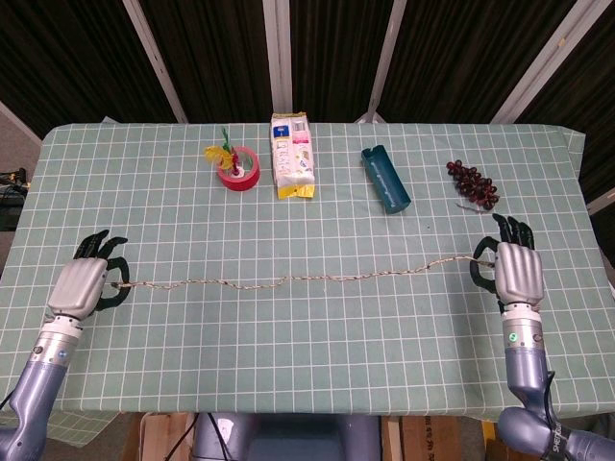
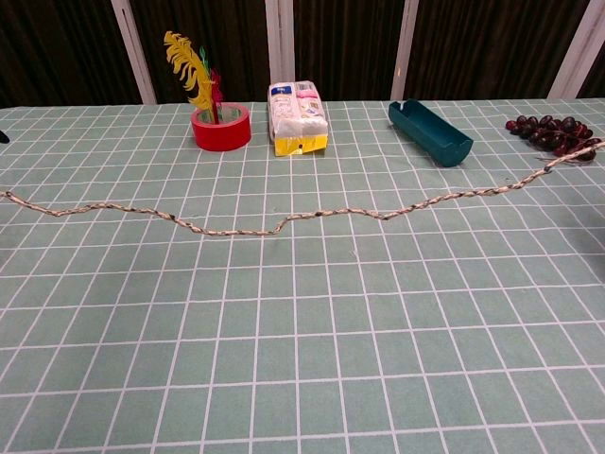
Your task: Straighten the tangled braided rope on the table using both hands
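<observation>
The braided rope (image 1: pixel 298 279) (image 2: pixel 284 220) runs in a long, gently wavy line across the green checked table (image 1: pixel 307 355), with no knot showing. My left hand (image 1: pixel 85 284) pinches its left end near the table's left edge. My right hand (image 1: pixel 514 272) pinches its right end near the right edge. Both hands lie outside the chest view; there the rope reaches from the left border to the right border beside the grapes.
Along the far side stand a red tape roll (image 1: pixel 238 170) with feathers, a snack packet (image 1: pixel 292 157), a teal box (image 1: pixel 385 180) and a bunch of dark grapes (image 1: pixel 472 182), the grapes close to my right hand.
</observation>
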Action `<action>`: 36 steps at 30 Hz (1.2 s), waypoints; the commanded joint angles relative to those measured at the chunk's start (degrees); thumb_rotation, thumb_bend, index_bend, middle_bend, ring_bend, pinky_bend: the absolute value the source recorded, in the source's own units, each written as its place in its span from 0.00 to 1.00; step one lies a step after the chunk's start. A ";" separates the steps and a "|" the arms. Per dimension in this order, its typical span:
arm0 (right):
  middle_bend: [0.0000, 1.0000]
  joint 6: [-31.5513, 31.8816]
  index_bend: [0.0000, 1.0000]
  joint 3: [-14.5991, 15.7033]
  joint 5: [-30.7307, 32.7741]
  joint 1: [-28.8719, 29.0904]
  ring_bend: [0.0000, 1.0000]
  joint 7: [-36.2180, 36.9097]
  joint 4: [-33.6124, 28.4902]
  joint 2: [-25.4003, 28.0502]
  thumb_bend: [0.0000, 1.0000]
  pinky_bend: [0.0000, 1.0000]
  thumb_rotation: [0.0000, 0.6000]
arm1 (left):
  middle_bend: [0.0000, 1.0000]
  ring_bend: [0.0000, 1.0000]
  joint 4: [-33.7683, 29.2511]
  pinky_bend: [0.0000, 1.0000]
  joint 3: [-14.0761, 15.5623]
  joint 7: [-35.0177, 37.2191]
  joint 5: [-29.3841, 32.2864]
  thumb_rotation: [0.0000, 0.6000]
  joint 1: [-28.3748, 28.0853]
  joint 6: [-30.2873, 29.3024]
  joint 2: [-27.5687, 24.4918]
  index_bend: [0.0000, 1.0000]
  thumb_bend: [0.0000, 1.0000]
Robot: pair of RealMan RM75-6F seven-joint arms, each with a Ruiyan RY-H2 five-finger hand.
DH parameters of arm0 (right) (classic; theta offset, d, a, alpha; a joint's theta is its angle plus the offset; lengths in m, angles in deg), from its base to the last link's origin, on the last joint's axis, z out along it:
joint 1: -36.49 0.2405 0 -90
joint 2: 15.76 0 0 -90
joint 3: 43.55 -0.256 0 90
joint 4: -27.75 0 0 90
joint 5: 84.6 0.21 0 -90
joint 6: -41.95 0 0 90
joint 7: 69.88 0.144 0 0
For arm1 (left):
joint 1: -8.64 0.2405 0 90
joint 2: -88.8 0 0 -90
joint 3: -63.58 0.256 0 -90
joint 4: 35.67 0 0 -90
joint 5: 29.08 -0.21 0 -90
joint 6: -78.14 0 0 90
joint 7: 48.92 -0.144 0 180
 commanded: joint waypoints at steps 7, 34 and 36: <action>0.13 -1.17 0.65 0.14 1.12 -0.72 0.00 1.42 2.55 0.12 0.46 0.00 1.00 | 0.16 0.00 2.14 0.00 0.69 -1.02 0.39 1.00 0.06 0.69 2.47 0.62 0.48; 0.12 -6.26 0.55 2.07 4.71 -1.68 0.00 1.30 10.51 -2.24 0.46 0.00 1.00 | 0.12 0.00 10.81 0.00 0.38 -8.93 3.15 1.00 -2.21 2.77 11.32 0.56 0.44; 0.06 -6.94 0.42 2.37 5.15 -1.77 0.00 0.79 10.18 -1.77 0.46 0.00 1.00 | 0.11 0.00 10.54 0.00 0.50 -9.55 3.33 1.00 -2.16 2.87 10.90 0.52 0.42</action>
